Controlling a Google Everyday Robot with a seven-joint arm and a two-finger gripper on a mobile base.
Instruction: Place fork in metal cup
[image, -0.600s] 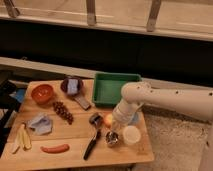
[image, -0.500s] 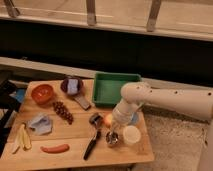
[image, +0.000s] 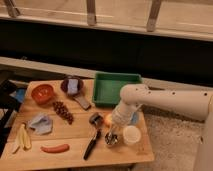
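Note:
The small shiny metal cup stands near the table's front edge, just left of the pale cream cup. A black-handled utensil, which looks like the fork, lies flat on the table just left of the metal cup, its head end pointing toward the back of the table. My white arm reaches in from the right and bends down. The gripper hangs directly above the metal cup, close to its rim. The arm hides part of the cup's far side.
The wooden table also holds a green tray behind the arm, an orange, a small dark object, grapes, a red bowl, a purple bowl, a cloth, a banana and a sausage.

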